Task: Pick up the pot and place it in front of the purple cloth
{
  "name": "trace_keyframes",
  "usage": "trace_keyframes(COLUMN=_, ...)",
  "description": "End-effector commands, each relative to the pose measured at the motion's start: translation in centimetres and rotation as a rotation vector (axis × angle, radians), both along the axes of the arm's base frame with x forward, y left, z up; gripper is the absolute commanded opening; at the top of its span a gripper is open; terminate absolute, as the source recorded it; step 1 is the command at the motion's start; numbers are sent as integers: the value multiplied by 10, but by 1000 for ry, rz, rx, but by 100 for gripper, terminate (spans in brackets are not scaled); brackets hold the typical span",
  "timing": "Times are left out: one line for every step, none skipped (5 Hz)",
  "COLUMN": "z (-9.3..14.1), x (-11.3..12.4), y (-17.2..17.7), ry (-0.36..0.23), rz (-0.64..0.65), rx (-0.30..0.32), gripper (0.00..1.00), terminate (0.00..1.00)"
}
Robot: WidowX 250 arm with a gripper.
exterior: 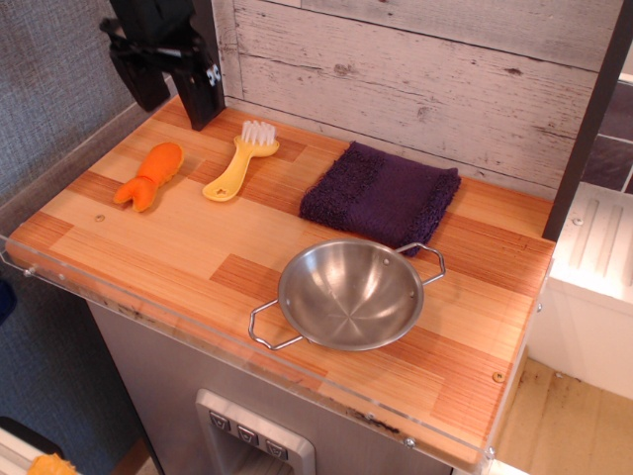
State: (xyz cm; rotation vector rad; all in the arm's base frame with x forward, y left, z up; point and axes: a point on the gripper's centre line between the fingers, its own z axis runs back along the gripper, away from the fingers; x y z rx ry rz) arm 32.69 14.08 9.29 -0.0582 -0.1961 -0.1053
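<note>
The pot [348, 294], a shallow shiny steel pan with two wire loop handles, sits upright on the wooden table near its front edge. It stands just in front of the purple cloth [382, 196], which lies flat near the back wall; the pot's far rim nearly touches the cloth's front edge. My black gripper [166, 65] hangs high at the back left corner, far from the pot and holding nothing. Its fingers are dark and blurred, but they are open.
A yellow brush [240, 162] with white bristles and an orange carrot-shaped toy [149, 175] lie at the back left. A clear plastic lip [198, 332] runs along the table's front and left edges. A dark post [589, 114] stands at the right.
</note>
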Motion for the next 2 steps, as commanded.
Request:
trace_keyframes(z=15, x=-15, y=-1, ry=-44, rz=31, rx=33, gripper=100, terminate=0)
trace_keyframes(z=15, x=-15, y=-1, ry=-44, rz=31, rx=33, gripper=100, terminate=100)
